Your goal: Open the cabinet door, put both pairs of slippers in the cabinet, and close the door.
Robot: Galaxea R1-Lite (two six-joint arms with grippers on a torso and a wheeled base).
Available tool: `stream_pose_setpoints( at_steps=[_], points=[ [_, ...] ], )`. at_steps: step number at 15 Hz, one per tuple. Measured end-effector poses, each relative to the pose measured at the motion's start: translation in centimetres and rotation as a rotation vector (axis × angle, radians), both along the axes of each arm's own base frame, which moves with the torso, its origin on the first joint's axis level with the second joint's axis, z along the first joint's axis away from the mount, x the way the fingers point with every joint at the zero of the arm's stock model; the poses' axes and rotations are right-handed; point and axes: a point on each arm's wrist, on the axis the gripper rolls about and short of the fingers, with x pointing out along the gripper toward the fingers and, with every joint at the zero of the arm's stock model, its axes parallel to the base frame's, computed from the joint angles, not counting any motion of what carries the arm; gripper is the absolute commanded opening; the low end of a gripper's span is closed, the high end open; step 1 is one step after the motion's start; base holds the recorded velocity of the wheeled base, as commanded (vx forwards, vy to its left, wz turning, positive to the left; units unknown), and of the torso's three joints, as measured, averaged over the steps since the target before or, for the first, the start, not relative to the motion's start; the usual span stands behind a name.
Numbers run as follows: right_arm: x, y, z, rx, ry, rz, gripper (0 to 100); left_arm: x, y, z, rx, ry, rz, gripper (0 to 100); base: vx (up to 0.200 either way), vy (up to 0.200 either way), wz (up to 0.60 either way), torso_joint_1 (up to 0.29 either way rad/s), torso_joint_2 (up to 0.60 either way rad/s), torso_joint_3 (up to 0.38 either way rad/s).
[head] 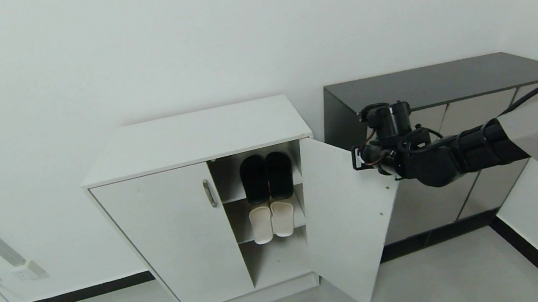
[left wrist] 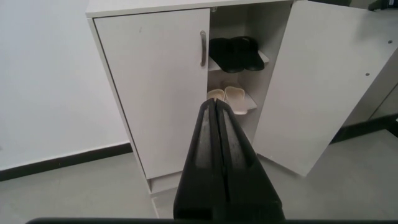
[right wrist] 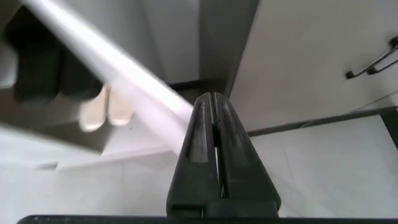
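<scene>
White door edge (head: 335, 162) by end effector (head: 356, 160)

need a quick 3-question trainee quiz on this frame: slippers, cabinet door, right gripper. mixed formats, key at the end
1. True or false: the black slippers sit on the shelf below the white slippers.
2. The right gripper is: A) shut on a slipper; B) shut, empty, by the top edge of the open door; C) open wide.
3. Which task step is not yet done?
Key: 1 false; 2 B; 3 closing the door.
</scene>
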Motion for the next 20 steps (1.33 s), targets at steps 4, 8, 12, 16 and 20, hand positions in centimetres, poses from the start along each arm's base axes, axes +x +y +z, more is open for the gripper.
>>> stream_pose_setpoints(
  at_steps=[4, 8, 12, 16, 20],
  points=[
    [-3.9, 2.7, 1.3, 0.034, 0.005, 0.087, 0, 0.0, 0.0, 0.0, -0.001, 0.000, -0.001, 0, 0.000, 0.000, 0.00, 0.000, 0.00, 0.000],
    [-5.4, 2.8, 2.0, 0.047, -0.039, 0.120, 0, 0.0, 0.0, 0.0, -0.001, 0.000, 0.000, 0, 0.000, 0.000, 0.00, 0.000, 0.00, 0.000],
    [-7.5, 3.6, 1.4, 0.019, -0.084, 0.187, 0, 0.0, 0.0, 0.0, -0.001, 0.000, 0.000, 0, 0.000, 0.000, 0.15, 0.001, 0.00, 0.001],
    [-8.4, 3.9, 1.0, -0.003, -0.074, 0.213, 0, 0.0, 0.0, 0.0, -0.001, 0.000, 0.000, 0, 0.000, 0.000, 0.60, -0.002, 0.00, -0.002],
    [-9.0, 3.7, 1.0, 0.010, -0.073, 0.251, 0, 0.0, 0.0, 0.0, -0.001, 0.000, 0.002, 0, 0.000, 0.000, 0.15, 0.001, 0.00, 0.002]
  ],
)
